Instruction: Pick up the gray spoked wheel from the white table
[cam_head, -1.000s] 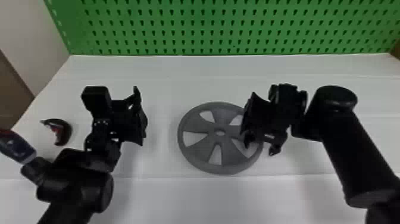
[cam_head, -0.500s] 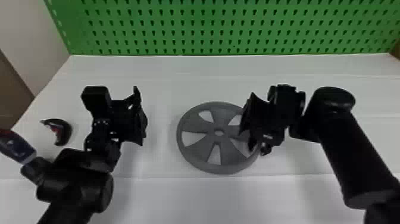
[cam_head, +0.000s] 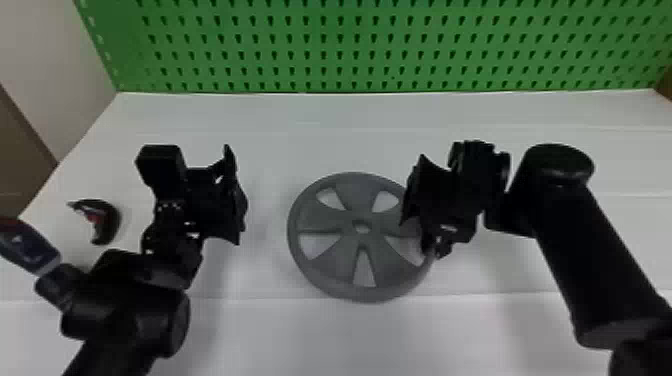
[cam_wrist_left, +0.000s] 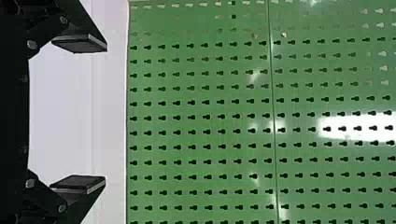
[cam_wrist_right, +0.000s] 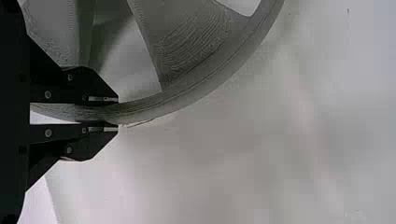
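The gray spoked wheel (cam_head: 362, 255) lies on the white table (cam_head: 370, 112), between the two arms. At its right rim is my right gripper (cam_head: 434, 247). In the right wrist view the right gripper (cam_wrist_right: 116, 113) is shut on the rim of the wheel (cam_wrist_right: 187, 93), one finger on each side of it. My left gripper (cam_head: 235, 195) is held over the table to the left of the wheel, apart from it. In the left wrist view the left gripper (cam_wrist_left: 105, 114) stands open, nothing between its fingers.
A green pegboard (cam_head: 350, 45) rises along the table's back edge. A small black and red object (cam_head: 102, 220) lies at the table's left, beyond the left forearm. A dark blue and red object (cam_head: 27, 247) is at the left edge.
The fingers of my right gripper have closed on the wheel's rim, and that gripper has shifted slightly left. The wheel has moved a touch to the left. My left arm has kept still.
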